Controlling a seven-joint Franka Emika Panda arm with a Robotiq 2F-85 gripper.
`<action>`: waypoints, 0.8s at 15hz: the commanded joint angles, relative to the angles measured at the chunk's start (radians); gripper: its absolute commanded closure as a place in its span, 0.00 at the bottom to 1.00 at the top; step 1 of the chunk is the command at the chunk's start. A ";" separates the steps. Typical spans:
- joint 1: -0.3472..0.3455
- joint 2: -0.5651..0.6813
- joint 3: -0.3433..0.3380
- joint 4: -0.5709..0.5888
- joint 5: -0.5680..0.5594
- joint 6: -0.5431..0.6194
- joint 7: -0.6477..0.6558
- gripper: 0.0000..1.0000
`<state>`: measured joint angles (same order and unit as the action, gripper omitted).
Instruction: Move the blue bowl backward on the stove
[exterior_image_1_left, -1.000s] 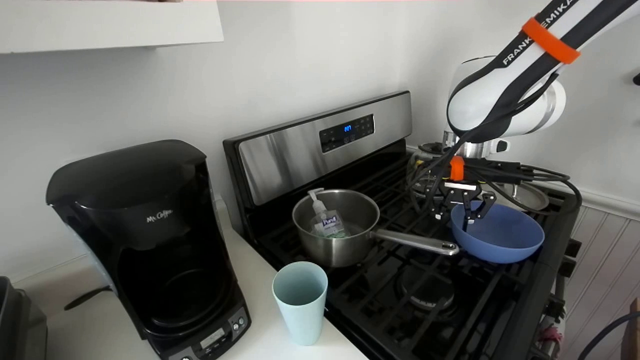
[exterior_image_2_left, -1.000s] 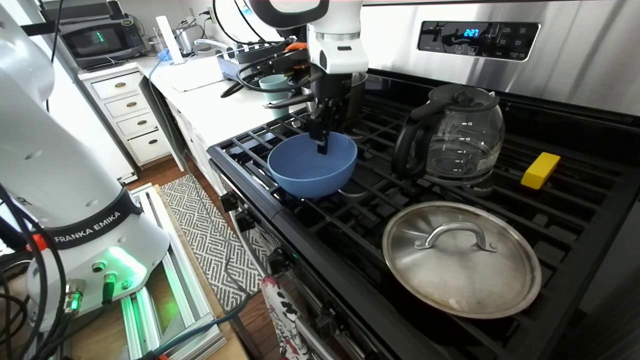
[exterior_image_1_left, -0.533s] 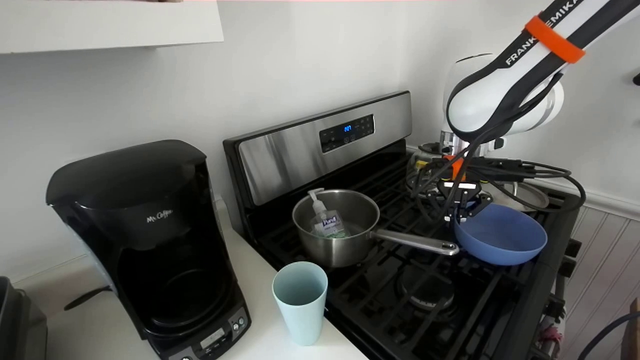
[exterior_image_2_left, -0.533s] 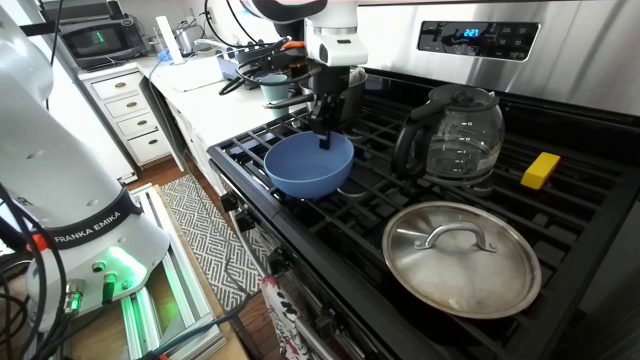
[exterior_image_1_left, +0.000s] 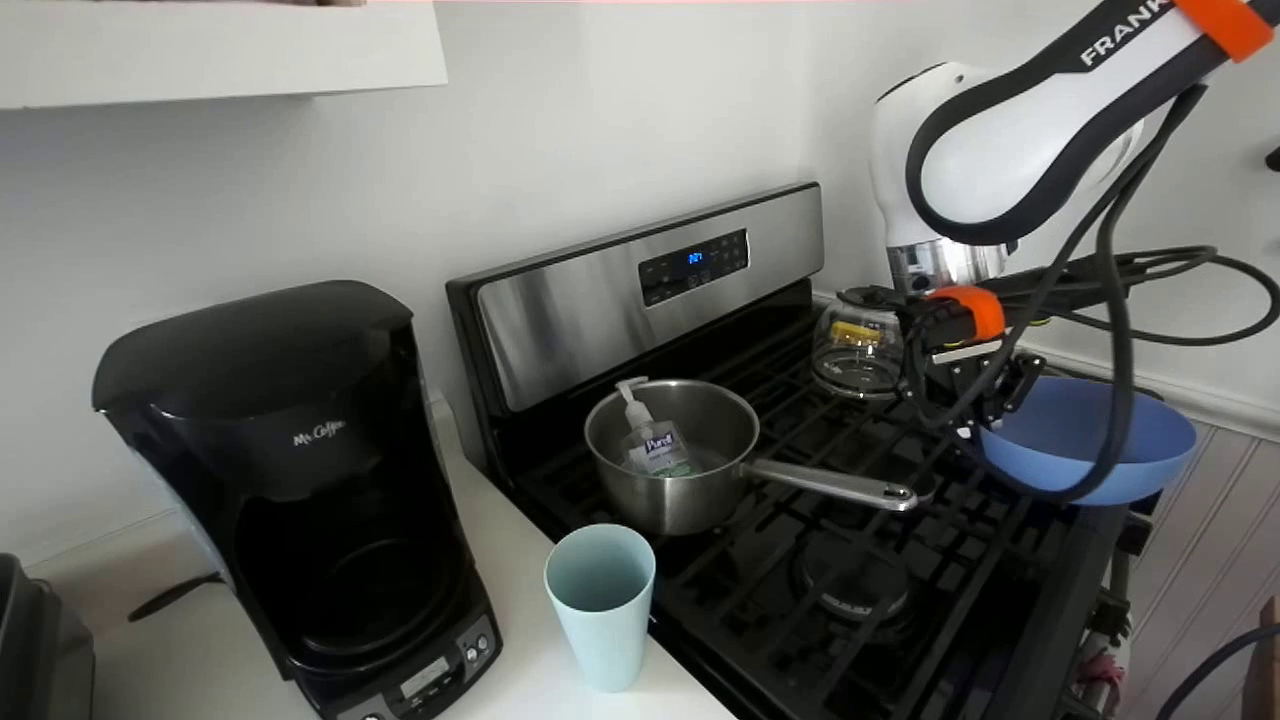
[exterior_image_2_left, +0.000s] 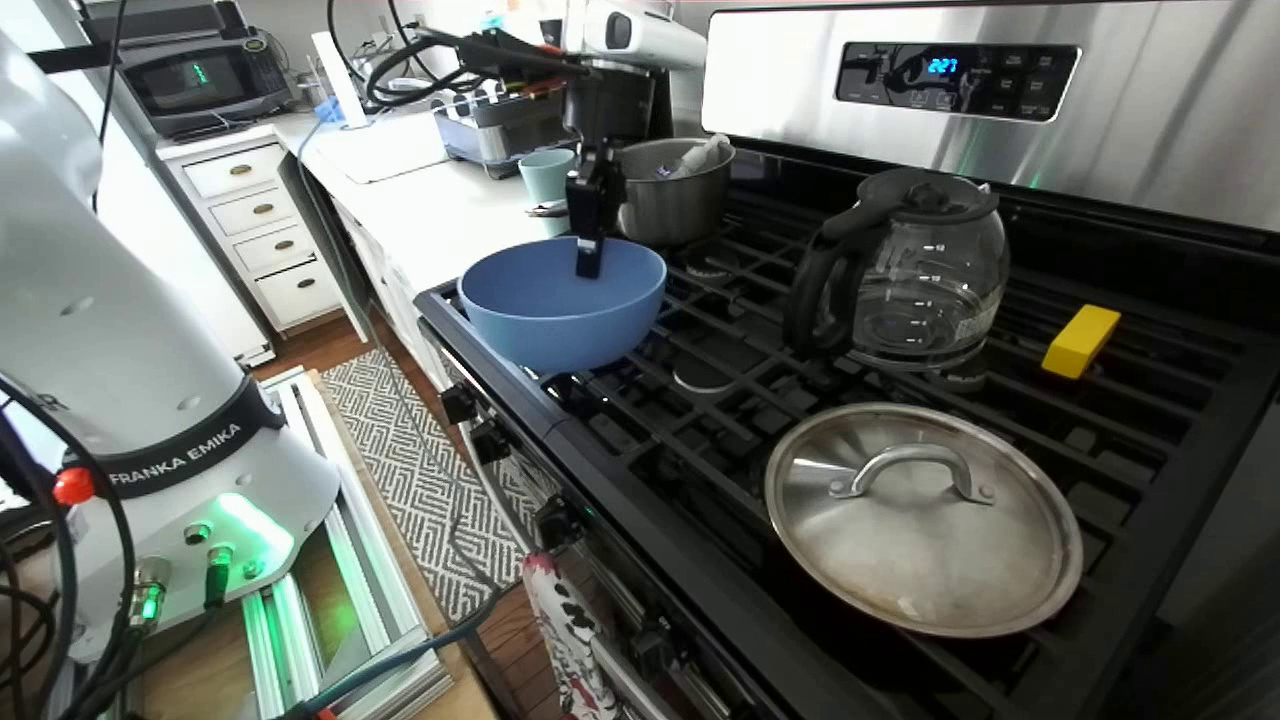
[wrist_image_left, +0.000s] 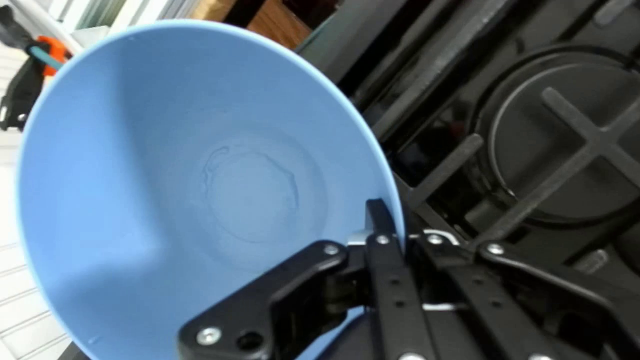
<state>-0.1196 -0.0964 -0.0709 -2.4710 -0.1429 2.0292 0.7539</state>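
The blue bowl (exterior_image_1_left: 1060, 428) is at the front of the stove (exterior_image_1_left: 560, 325), in front of the steel saucepan; it also shows in an exterior view (exterior_image_2_left: 560, 338). It appears raised a little above the grates and reaches over the stove's front edge. My gripper (wrist_image_left: 397, 222) is shut on the bowl's rim, one finger inside the bowl and one outside; the outer fingertip is hidden by the wall. In both exterior views the gripper (exterior_image_1_left: 975, 432) points down at the rim (exterior_image_2_left: 590, 262). In the wrist view the bowl (wrist_image_left: 240, 190) fills the left half.
A steel saucepan (exterior_image_1_left: 660, 500) holding a sanitizer bottle (exterior_image_1_left: 660, 450) stands at the stove's rear, its handle toward the front. A glass carafe (exterior_image_2_left: 930, 290), a yellow block (exterior_image_2_left: 1080, 342) and a steel lid (exterior_image_2_left: 920, 570) are on the grates. A light-blue cup (exterior_image_1_left: 605, 620) stands beside the stove.
The gripper has closed on the bowl's rim. The bowl has moved with it toward the stove's front edge and seems lifted. The saucepan, carafe and lid have not moved.
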 joint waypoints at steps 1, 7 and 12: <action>0.017 -0.049 0.016 0.014 -0.056 -0.115 -0.137 0.99; 0.029 -0.042 0.033 0.020 -0.022 -0.114 -0.258 0.95; 0.052 -0.021 0.051 0.009 -0.108 -0.055 -0.445 0.99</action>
<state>-0.0830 -0.1294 -0.0307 -2.4579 -0.1990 1.9388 0.3966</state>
